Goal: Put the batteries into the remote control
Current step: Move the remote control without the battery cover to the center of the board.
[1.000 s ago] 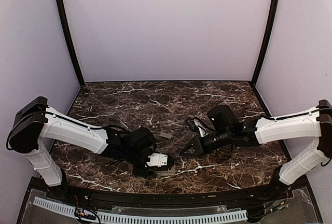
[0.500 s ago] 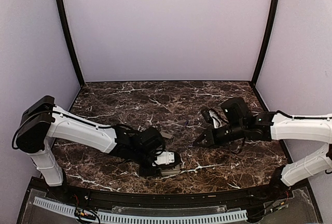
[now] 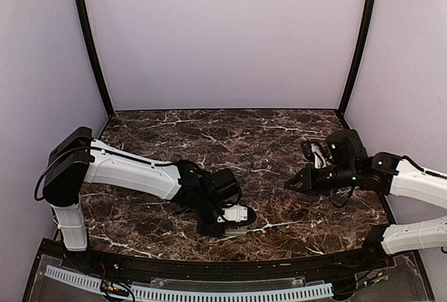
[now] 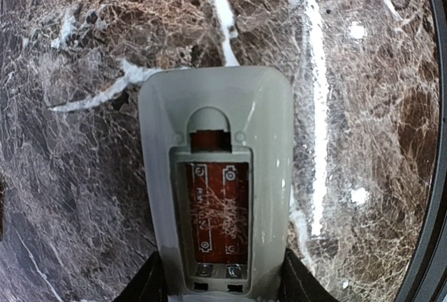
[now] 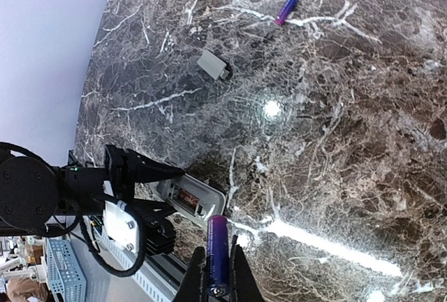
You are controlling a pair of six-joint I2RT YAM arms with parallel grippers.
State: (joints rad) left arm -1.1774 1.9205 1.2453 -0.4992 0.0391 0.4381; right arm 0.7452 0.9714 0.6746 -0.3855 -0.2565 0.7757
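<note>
The remote control (image 4: 216, 176) lies back up with its battery bay uncovered, showing a red-brown board and no cells inside. My left gripper (image 4: 223, 284) is shut on its near end, one finger against each side. From above, the remote (image 3: 234, 231) sits near the table's front edge. My right gripper (image 5: 218, 277) is shut on one purple battery (image 5: 217, 249), held above the table to the right of the remote (image 5: 192, 200); from above the right gripper (image 3: 290, 185) hangs at mid-right. A second battery (image 5: 286, 8) lies loose on the marble, also seen from above (image 3: 250, 167).
The small flat grey cover piece (image 5: 213, 64) lies on the marble between the loose battery and the remote. The black rail (image 3: 223, 263) runs along the table's front edge, just in front of the remote. Lilac walls close in the back and sides.
My right arm has drawn back to the right, carrying the battery away from the remote. The left arm has slid the remote a little to the right along the front edge.
</note>
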